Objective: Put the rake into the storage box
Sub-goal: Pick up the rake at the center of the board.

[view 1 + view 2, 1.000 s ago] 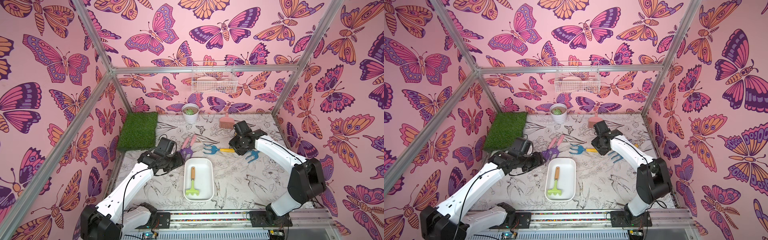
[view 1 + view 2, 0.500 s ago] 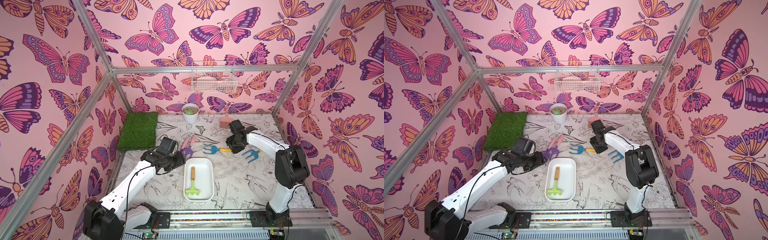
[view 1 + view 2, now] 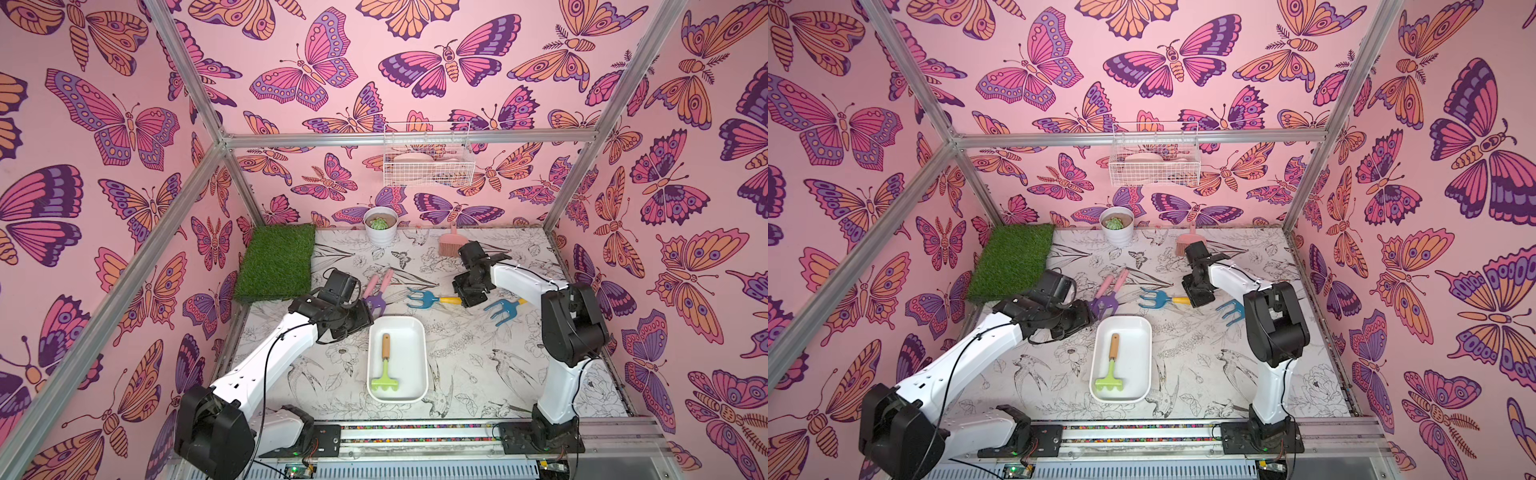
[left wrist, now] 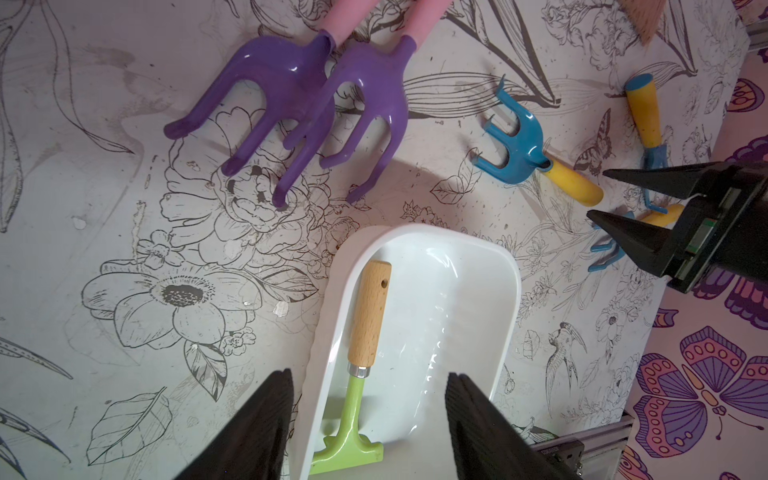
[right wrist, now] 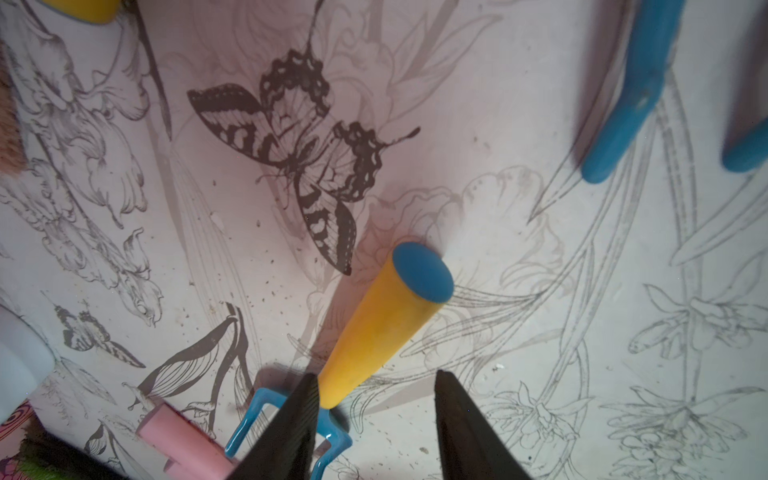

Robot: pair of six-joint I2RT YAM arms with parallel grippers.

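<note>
Left wrist view: left fingers (image 4: 262,428) spread wide, holding nothing, close by the storage box (image 4: 457,311).
Storage box: holds only the rake (image 3: 385,365), lying flat with its green head toward the arm bases.
Right fingers (image 5: 291,432): parted, gripping nothing; yellow fork handle (image 5: 374,324) lies just beside one.
Plant pot (image 3: 380,239): holds a small green succulent (image 3: 378,223).
Wire basket (image 3: 428,170): holds pale items, too unclear to name.

You're looking at pink butterfly wallpaper (image 3: 332,62) on every wall, with an aluminium frame (image 3: 311,139) around the cell. Floor (image 3: 478,365): white sheet, black botanical print, scuffed. Grass mat (image 3: 276,262) at 10 o'clock, wire basket (image 3: 428,156) on the wall at 12, rail (image 3: 415,434) at 6. Light's soft and even.
</note>
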